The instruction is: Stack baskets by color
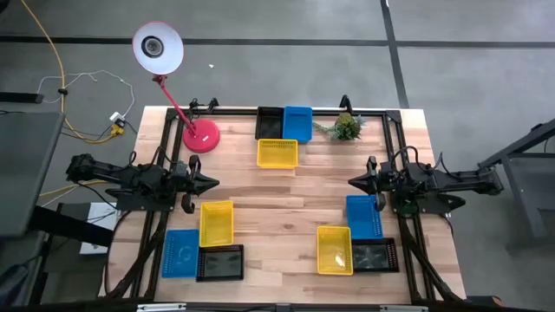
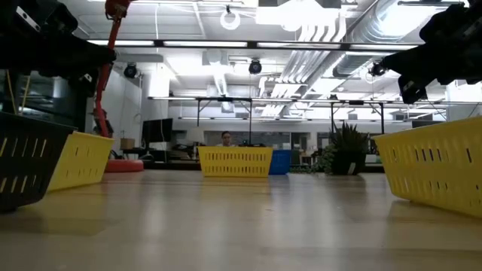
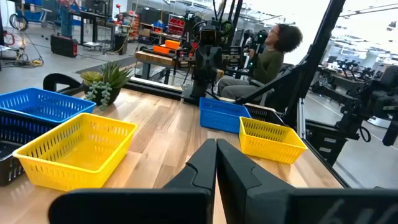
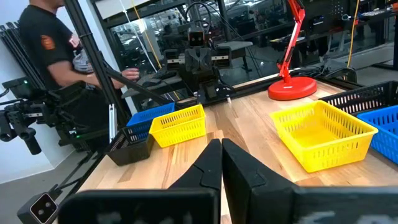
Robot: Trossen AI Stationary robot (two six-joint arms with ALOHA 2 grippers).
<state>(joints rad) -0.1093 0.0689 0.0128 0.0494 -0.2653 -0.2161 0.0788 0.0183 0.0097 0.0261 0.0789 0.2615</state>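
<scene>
Pale wooden planks form the table (image 1: 286,195), set on a grey floor. From above, nine shallow mesh-sided baskets sit in three groups — three yellow, three blue, three black. At the far edge a black basket (image 1: 269,124) and a blue basket (image 1: 297,123) lie side by side, with a yellow basket (image 1: 277,153) just in front of them. Near left: a yellow one (image 1: 216,223), a blue one (image 1: 180,253) and a black one (image 1: 220,263). Near right: blue (image 1: 363,216), yellow (image 1: 334,250) and black (image 1: 375,256). A red-based desk lamp (image 1: 199,135) and a small green plant (image 1: 346,126) stand at the far edge. The left gripper (image 1: 212,183) and right gripper (image 1: 354,182) hover at mid-table, pointing at each other, each with fingers pressed together on nothing.

At table height, yellow baskets flank the picture left and right; the far yellow one sits in the middle distance, blue beside it.

The left wrist view shows closed fingers (image 3: 239,174), the plant, six baskets and a seated person (image 3: 264,59) beyond the table.

The right wrist view shows closed fingers (image 4: 242,168), the lamp base, and a person in black whose sleeve bears an orange patch — unreadable.
</scene>
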